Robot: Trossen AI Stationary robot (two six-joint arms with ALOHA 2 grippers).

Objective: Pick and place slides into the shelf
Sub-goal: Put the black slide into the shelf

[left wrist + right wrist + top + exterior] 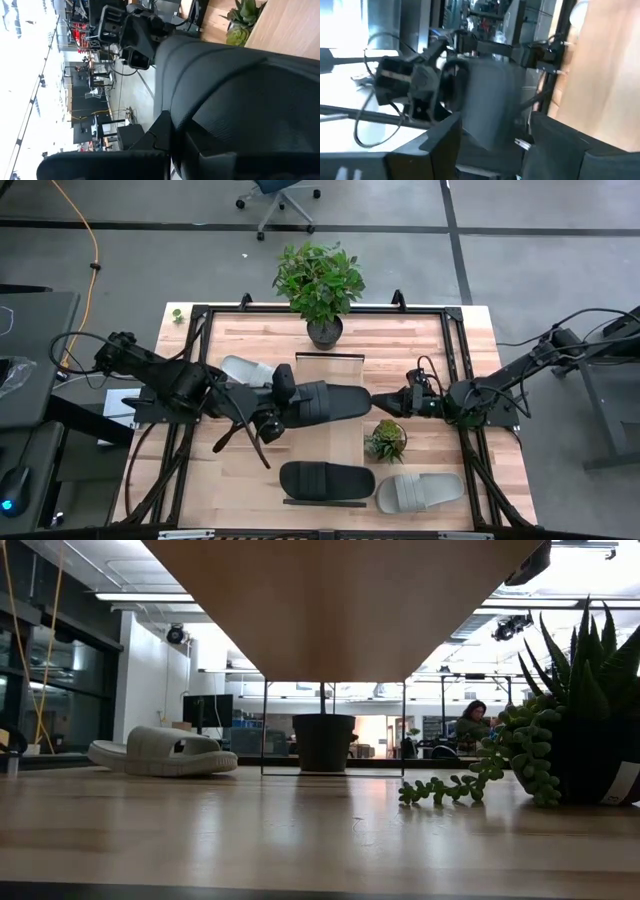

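Bare counter (pixel 250 470) is lying open at front left. At mid-counter a black slide (pixel 325 402) is spanning the gap between both grippers. A succulent (pixel 385 440) is crowding the right approach; a potted plant (pixel 320 285) is blocking the back edge.

The wooden table (pixel 420 345) is filling the middle of the high view, with a black frame (pixel 200 315) running along its edges. A potted plant (pixel 320 285) is standing at its upper centre. A grey slide (pixel 243 369) is lying left of centre, and a small succulent (pixel 386 439) is sitting right of centre. A black slide (pixel 325 480) and a second grey slide (pixel 420 492) are lying side by side along the lower edge.
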